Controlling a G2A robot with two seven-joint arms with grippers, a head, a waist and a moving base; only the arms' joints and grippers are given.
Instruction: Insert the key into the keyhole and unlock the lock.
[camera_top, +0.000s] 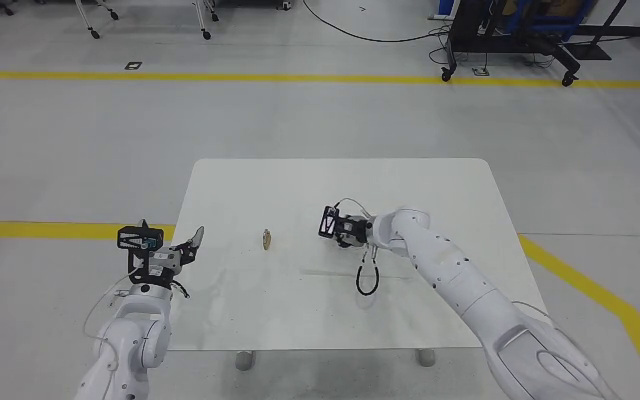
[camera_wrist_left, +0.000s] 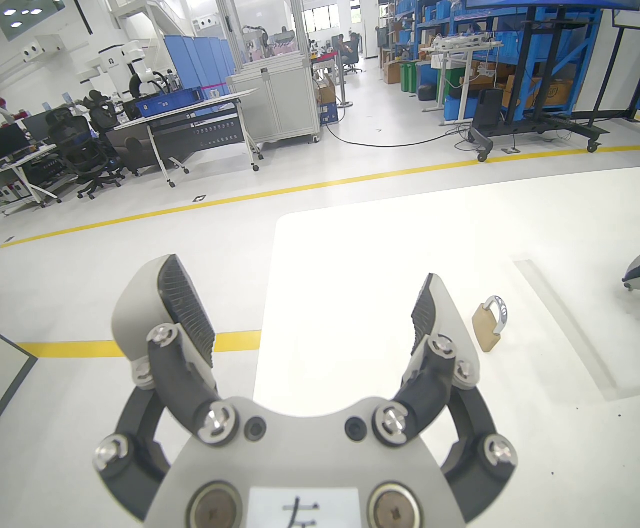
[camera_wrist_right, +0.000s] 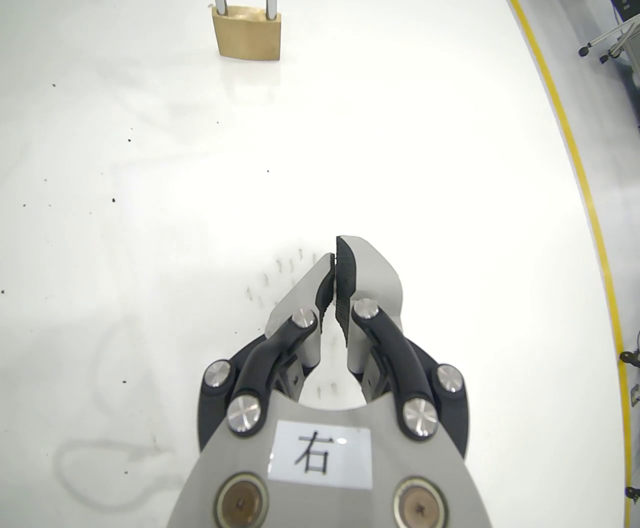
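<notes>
Ok, left to right. The left pincer (camera_top: 180, 250) hangs at the left edge of the tabletop (camera_top: 420, 190), spread wide with nothing in it, aimed roughly at the lock.

A bit right of it, near the middle, is the padlock (camera_top: 267, 239). It's a small brass one and looks to be standing on its base with the steel shackle up (camera_wrist_left: 487, 325). Nothing's touching it.

Further right, the right pincer (camera_top: 325, 224) sits low over the tabletop, facing the padlock's broad side (camera_wrist_right: 246, 35). Its pads (camera_wrist_right: 345, 280) are clenched together (camera_wrist_right: 334, 255). I can't spot a key between them, so no idea if something thin is pinched in there.

Handling, my guess: the padlock is rigid and dense for its size, with smooth, kinda slippery brass faces, and it'll tip if nudged. I'd clamp the body across the two flat faces, or take the shackle. Either way keep the base clear, since that's where I'd expect the keyhole, though it's hidden right now.
</notes>
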